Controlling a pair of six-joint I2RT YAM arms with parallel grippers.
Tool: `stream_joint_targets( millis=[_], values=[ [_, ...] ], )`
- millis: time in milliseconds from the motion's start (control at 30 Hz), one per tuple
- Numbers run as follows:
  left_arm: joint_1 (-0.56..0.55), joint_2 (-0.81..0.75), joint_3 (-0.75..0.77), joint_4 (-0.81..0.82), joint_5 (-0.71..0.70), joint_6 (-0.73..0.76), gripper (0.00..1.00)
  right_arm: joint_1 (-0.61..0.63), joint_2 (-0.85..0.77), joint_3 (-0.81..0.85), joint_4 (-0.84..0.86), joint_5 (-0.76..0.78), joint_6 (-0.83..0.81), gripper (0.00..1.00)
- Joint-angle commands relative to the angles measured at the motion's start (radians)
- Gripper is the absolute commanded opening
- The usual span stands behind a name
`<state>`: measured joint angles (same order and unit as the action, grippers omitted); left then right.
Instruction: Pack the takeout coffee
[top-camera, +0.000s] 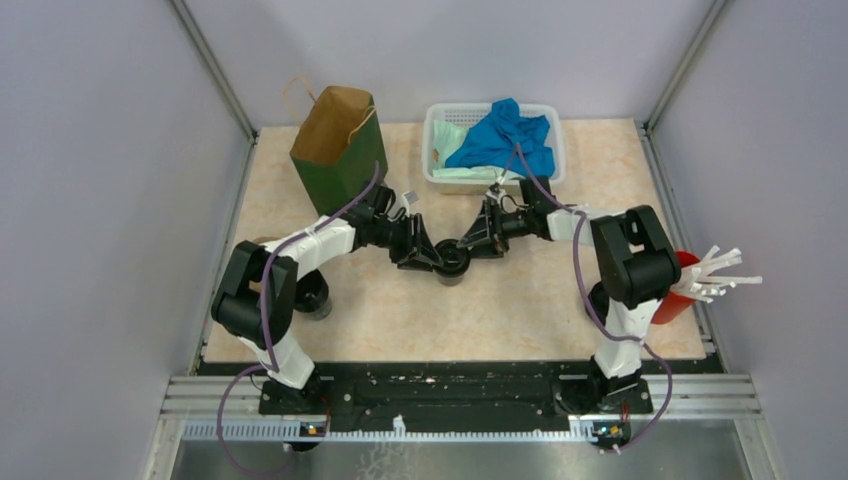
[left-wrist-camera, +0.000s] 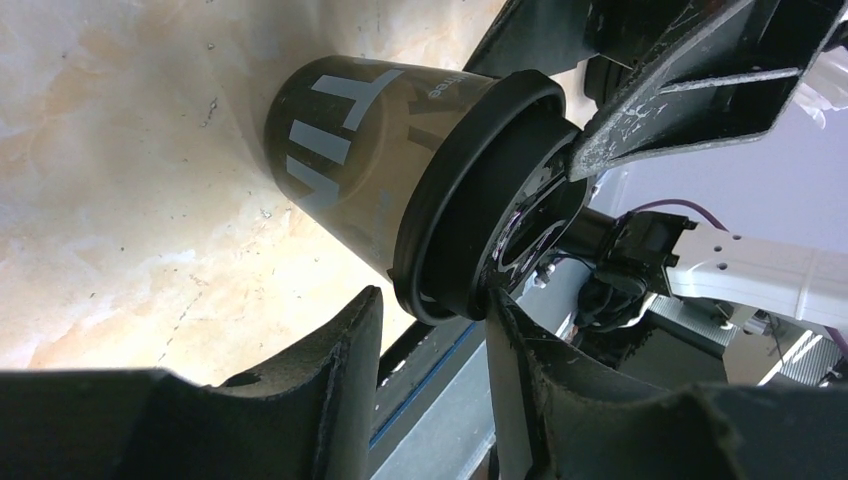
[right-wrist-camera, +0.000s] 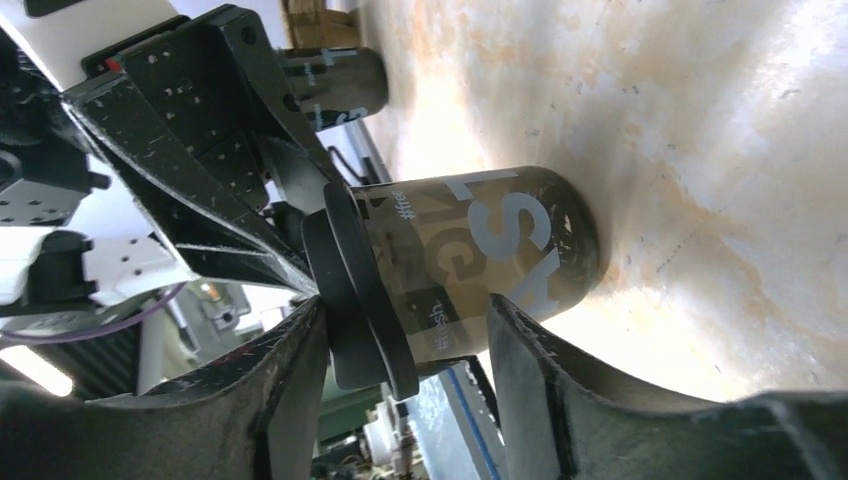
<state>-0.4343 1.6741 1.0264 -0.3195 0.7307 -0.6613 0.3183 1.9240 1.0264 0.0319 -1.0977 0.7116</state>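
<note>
Two sets of jaws meet at the takeout coffee (top-camera: 452, 264), which stands upright mid-desk (top-camera: 400, 330), mostly hidden from above. Left jaws bracket the ridged black lid (left-wrist-camera: 430, 235); right jaws straddle the glossy plastic wall. The right isn't gripping; cannot tell if the left grips. Pale lettering cut off. Second cup (top-camera: 315, 298) partly behind the left arm.

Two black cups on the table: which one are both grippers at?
The takeout coffee at mid-table, where the left gripper and right gripper meet around it. The other cup stands alone beside the left arm, with nothing touching it.
</note>
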Motion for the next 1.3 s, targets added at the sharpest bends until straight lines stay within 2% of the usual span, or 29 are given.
stream_joint_targets(
  millis=[0, 100, 200, 333, 400, 467, 567, 667, 733, 833, 933, 1100, 1267],
  values=[
    [0.001, 0.060, -0.056, -0.088, -0.248, 0.083, 0.47, 0.030, -0.034, 0.013, -0.303, 0.313, -0.221, 0.63],
    [0.000, 0.051, -0.030, -0.119, -0.249, 0.093, 0.48, 0.030, -0.095, 0.085, -0.418, 0.264, -0.286, 0.76],
    [0.000, 0.057, -0.006, -0.132, -0.242, 0.095, 0.48, 0.030, -0.101, 0.143, -0.509, 0.217, -0.332, 0.80],
    [0.000, 0.073, 0.028, -0.151, -0.238, 0.103, 0.48, 0.029, -0.107, 0.161, -0.488, 0.167, -0.317, 0.83],
    [0.000, 0.082, 0.037, -0.159, -0.243, 0.110, 0.48, 0.030, -0.079, 0.150, -0.464, 0.154, -0.301, 0.79],
    [0.000, 0.090, 0.041, -0.163, -0.244, 0.112, 0.48, 0.031, -0.048, 0.103, -0.392, 0.127, -0.264, 0.69],
    [0.001, 0.106, 0.028, -0.158, -0.247, 0.109, 0.47, 0.026, 0.039, 0.001, -0.234, 0.149, -0.207, 0.67],
    [0.002, 0.144, -0.002, -0.155, -0.282, 0.111, 0.46, 0.020, 0.170, -0.045, -0.204, 0.240, -0.212, 0.62],
    [0.002, 0.160, -0.013, -0.153, -0.287, 0.115, 0.46, 0.029, 0.150, -0.054, -0.247, 0.314, -0.242, 0.61],
    [0.002, 0.145, -0.002, -0.160, -0.301, 0.122, 0.46, 0.030, 0.020, -0.041, -0.295, 0.331, -0.256, 0.63],
    [-0.002, 0.133, 0.038, -0.185, -0.304, 0.133, 0.47, 0.031, -0.061, 0.077, -0.418, 0.312, -0.297, 0.68],
    [-0.010, 0.138, 0.118, -0.239, -0.315, 0.167, 0.48, 0.038, -0.055, 0.258, -0.500, 0.183, -0.358, 0.87],
    [-0.017, 0.163, 0.147, -0.254, -0.324, 0.184, 0.48, 0.063, 0.033, 0.350, -0.535, 0.161, -0.418, 0.90]
  ],
)
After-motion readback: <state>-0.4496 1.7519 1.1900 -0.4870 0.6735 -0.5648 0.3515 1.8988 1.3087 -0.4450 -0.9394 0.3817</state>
